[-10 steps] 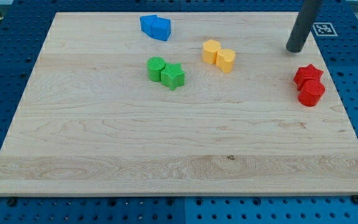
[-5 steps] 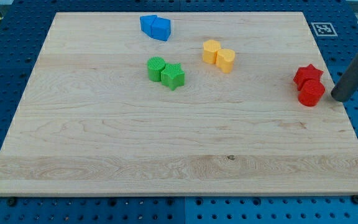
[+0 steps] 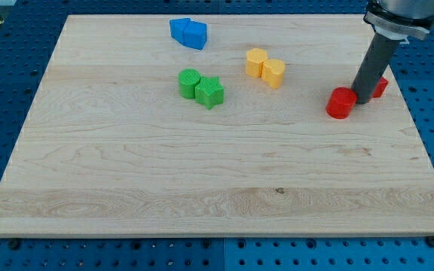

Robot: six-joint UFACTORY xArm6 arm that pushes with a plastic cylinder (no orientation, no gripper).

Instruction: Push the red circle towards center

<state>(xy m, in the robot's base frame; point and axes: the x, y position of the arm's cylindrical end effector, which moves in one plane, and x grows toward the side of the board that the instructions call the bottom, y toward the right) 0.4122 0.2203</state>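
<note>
1. Near the view's right side of the wooden tabletop [image 3: 202, 173], my tip [image 3: 362, 101] stood on the wood, touching the right side of the red circle [image 3: 341, 103].
2. The rod serving as end effector had no jaws to open or close; it was a single straight dark shaft that gripped nothing and only pressed against the red circle's side.
3. The red circle sat right of the board's middle and a little toward the view's top, apart from every other block except for the tip beside it.
4. A second red block [image 3: 380, 86] showed just behind the rod on the view's right; the shaft hid most of it, so its shape could not be told.
5. The yellow pair, a yellow hexagon [image 3: 256, 62] and a yellow heart [image 3: 273, 73], stood touching, up and to the left of the red circle.
6. The green circle [image 3: 189, 82] and the green star [image 3: 210, 92] stood touching, left of the yellow pair and near the board's upper middle.
7. Two blue blocks [image 3: 188, 33] lay pressed together close to the view's top edge; their shapes were not clear.
8. The tabletop rested on a blue pegboard [image 3: 6, 68] that showed around all its edges.
</note>
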